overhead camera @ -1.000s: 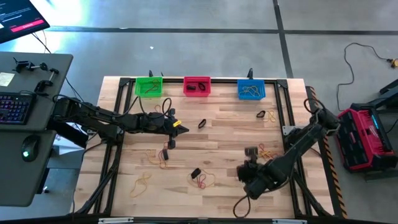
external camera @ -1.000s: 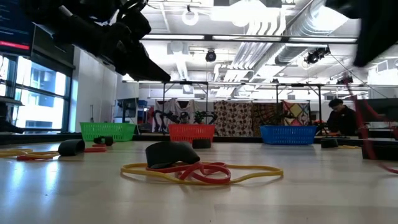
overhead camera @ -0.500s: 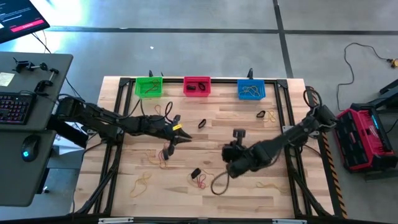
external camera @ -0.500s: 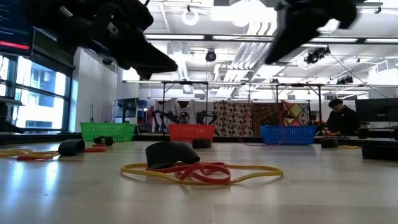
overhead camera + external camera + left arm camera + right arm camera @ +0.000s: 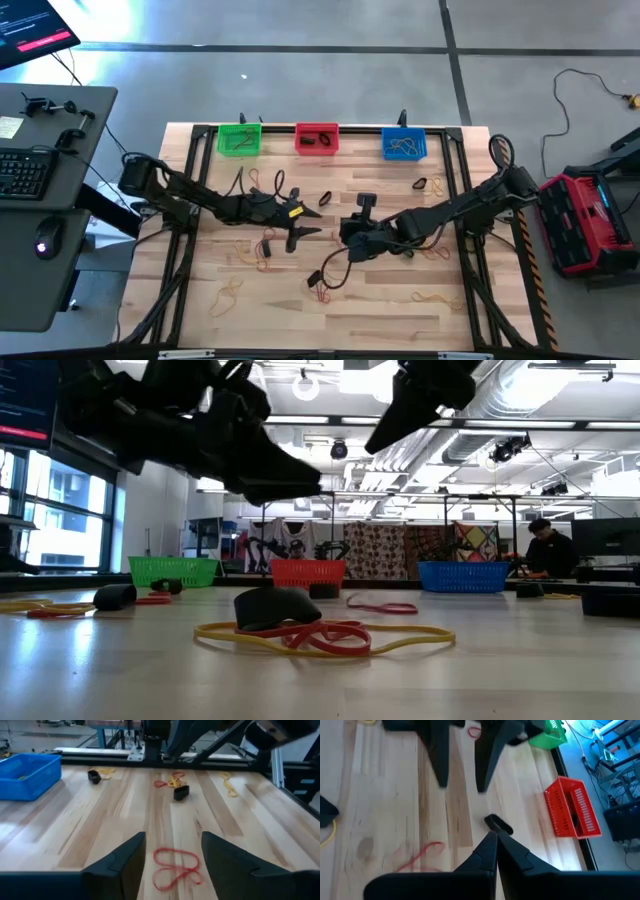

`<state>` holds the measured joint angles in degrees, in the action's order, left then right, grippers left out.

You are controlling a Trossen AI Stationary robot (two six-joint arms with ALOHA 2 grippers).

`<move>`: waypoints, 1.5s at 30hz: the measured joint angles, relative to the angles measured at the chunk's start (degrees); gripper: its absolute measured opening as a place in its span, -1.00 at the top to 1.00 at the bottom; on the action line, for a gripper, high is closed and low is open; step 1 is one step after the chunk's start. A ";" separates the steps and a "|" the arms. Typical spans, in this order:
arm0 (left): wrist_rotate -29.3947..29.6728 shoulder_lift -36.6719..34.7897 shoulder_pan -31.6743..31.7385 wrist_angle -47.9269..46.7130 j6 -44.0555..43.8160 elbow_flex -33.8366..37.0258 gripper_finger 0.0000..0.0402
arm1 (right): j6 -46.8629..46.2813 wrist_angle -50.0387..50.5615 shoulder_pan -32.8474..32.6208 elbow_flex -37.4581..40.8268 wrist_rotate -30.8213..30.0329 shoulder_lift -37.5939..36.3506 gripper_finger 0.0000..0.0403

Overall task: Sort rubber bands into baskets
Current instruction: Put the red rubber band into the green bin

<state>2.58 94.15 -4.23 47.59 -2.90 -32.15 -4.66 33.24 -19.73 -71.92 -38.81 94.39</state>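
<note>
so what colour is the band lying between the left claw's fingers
Red band, clearest in the left wrist view.

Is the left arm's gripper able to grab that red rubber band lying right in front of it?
Probably yes. The left gripper is open, and the red rubber band lies flat between its fingers on bare table, nothing blocking.

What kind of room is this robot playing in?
Probably a robotics lab or workshop: a wooden table with two robot arms, a desk with a keyboard beside it, a bare concrete floor, and open ceiling ducts overhead.
</note>
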 joint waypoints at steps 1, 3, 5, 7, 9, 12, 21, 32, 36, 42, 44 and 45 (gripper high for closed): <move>-0.34 0.66 0.00 0.04 0.01 -0.79 0.04 | 0.35 -0.29 0.21 0.00 0.09 0.00 1.00; -0.60 1.98 -0.01 -0.11 0.10 -2.10 0.01 | 0.62 -0.56 0.37 0.00 0.11 0.00 1.00; -0.61 2.80 -0.08 -0.40 1.02 -2.83 0.00 | -0.09 -0.21 0.54 0.00 1.32 0.00 1.00; -0.61 2.86 -0.10 -1.68 1.88 -2.88 0.00 | -3.45 0.92 0.89 0.00 5.61 0.00 1.00; -0.62 2.49 -0.11 -4.22 1.95 -2.92 0.01 | -7.22 1.97 1.35 0.03 11.42 0.02 1.00; -0.62 1.60 -0.13 -7.10 1.99 -2.88 0.03 | -8.67 1.73 1.72 1.57 16.67 0.43 1.00; -0.44 1.48 -0.11 -5.56 1.90 -1.19 0.25 | -9.94 -7.02 3.04 8.13 26.62 5.43 0.99; -5.12 1.48 1.27 10.03 0.10 7.80 0.89 | -11.84 -11.20 4.19 8.13 26.62 12.51 0.43; -5.12 1.48 1.25 10.19 0.10 7.74 0.99 | -11.31 -11.20 4.42 8.11 25.73 13.65 0.38; -5.05 1.48 1.25 10.16 0.09 7.74 0.98 | -10.36 -11.90 4.44 7.88 27.13 15.77 0.48; -5.02 1.48 1.25 10.12 0.09 7.74 0.99 | -10.34 -11.78 4.39 7.85 27.29 16.00 0.54; -5.03 1.48 1.25 10.13 0.09 7.74 0.99 | -10.33 -11.74 4.40 7.85 27.37 16.00 0.57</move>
<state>-2.45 95.64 -2.98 57.72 -2.81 -24.40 -14.98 21.50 -15.33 -64.07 -11.44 110.39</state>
